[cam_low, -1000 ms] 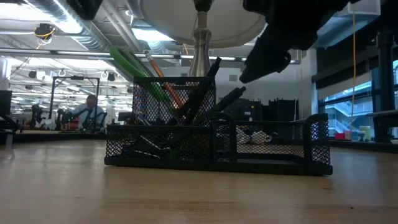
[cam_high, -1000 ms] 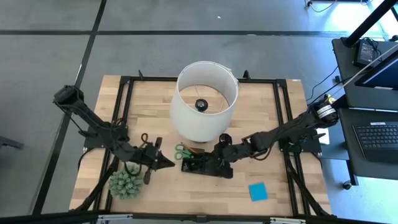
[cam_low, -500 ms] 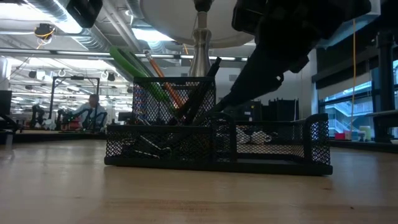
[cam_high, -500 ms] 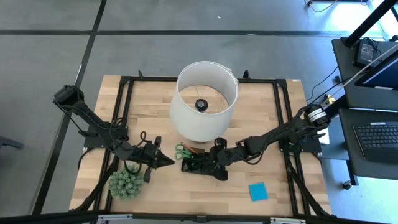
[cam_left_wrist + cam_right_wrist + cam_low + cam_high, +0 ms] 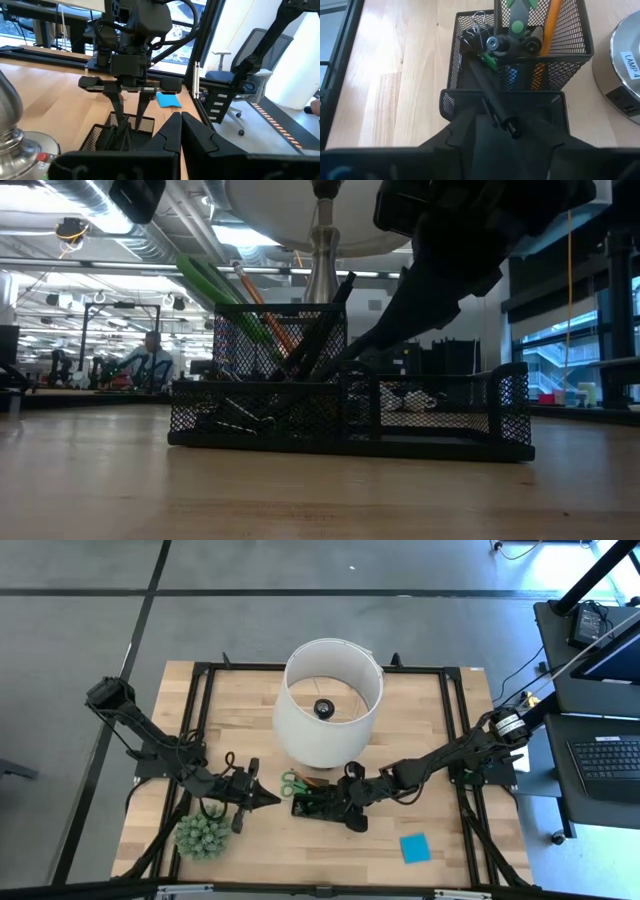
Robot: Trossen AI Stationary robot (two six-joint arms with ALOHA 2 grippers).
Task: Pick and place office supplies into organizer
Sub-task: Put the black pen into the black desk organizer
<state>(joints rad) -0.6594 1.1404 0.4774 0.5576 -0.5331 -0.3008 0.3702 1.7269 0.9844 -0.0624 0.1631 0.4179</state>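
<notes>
Scissors (image 5: 520, 15), pencil (image 5: 547, 30) sit in organizer (image 5: 325, 807); right pincer (image 5: 507, 127) is closing on a pen (image 5: 492, 107); sticky pad (image 5: 415, 848) remains at four o'clock on the worktop (image 5: 250, 710).

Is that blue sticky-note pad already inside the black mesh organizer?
No, the blue pad lies on the bare table, apart from the organizer.

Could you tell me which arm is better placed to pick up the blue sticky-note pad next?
Probably the right: its pincer is at the organizer, nearer the blue sticky-note pad. The left pincer waits across the organizer.
</notes>
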